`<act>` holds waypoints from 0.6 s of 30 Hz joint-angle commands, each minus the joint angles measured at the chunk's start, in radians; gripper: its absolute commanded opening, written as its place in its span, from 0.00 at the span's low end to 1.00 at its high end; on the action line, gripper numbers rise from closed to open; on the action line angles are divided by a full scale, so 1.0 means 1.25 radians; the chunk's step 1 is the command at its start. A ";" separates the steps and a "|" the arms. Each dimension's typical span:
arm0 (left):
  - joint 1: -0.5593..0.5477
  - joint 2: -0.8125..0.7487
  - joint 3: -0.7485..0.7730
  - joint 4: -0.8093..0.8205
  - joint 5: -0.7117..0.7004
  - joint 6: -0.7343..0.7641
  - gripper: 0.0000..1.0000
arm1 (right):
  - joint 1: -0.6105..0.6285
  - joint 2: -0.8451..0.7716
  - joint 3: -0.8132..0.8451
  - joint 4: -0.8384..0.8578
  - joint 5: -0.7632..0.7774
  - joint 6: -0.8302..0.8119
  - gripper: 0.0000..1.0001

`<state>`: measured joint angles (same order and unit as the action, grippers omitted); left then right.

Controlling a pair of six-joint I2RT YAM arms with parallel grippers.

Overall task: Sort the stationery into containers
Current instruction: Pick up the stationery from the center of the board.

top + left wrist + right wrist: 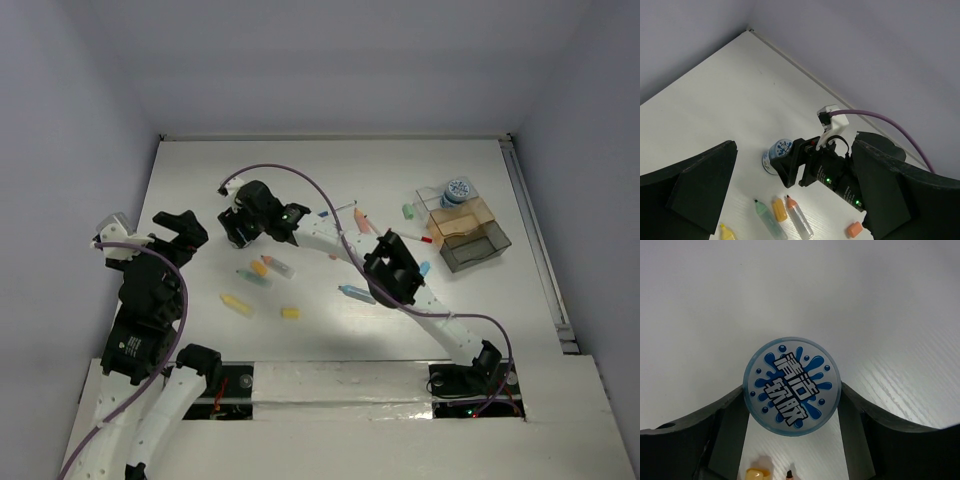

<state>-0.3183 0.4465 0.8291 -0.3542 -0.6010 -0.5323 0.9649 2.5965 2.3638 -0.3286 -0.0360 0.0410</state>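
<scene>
Your right pincer (791,390) is down on the surface (200,175) with its two fingers (727,427) bracketing a round blue-and-white roll (791,385). The pads look to be touching its rim on both sides, at a middling width, though the wrist view cannot tell you how firmly they bite. The roll lies flat, printed face up, far out on the left half of the surface, with an orange stick (779,209) and two clear-capped markers (799,216) just beside it on the near side. Your left pincer (182,232) hangs wide and empty at the left edge, clear of the work. The step in hand is the pick of this roll. Next, make sure the grip is firm, then lift straight up so the neighbouring sticks are not dragged. After that, carry the roll across to the clear divided tray (495,245), which stands well apart at the right. A second patterned roll (458,190) already sits at the tray's far end, so that is probably the compartment to aim for.
</scene>
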 commanded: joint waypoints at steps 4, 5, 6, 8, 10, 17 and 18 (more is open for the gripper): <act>0.004 -0.010 0.004 0.046 0.033 0.018 0.99 | 0.009 -0.024 0.025 0.106 0.063 0.014 0.51; 0.004 -0.010 0.003 0.051 0.040 0.023 0.99 | 0.009 -0.031 0.025 0.120 0.074 0.009 0.50; 0.004 -0.009 -0.001 0.056 0.058 0.036 0.99 | 0.009 -0.040 0.026 0.127 0.086 -0.001 0.49; 0.004 -0.007 -0.012 0.080 0.104 0.061 0.99 | -0.015 -0.113 -0.009 0.146 0.139 0.005 0.47; -0.003 -0.009 -0.017 0.089 0.131 0.077 0.99 | -0.040 -0.187 -0.089 0.207 0.147 0.027 0.47; -0.012 -0.010 -0.068 0.199 0.506 0.188 0.99 | -0.222 -0.597 -0.585 0.301 0.188 0.130 0.45; -0.012 -0.009 -0.072 0.218 0.543 0.195 0.99 | -0.245 -0.675 -0.673 0.295 0.201 0.133 0.45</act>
<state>-0.3264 0.4351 0.7578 -0.2108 -0.2005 -0.3748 0.7776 1.9938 1.6691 -0.1291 0.1158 0.1501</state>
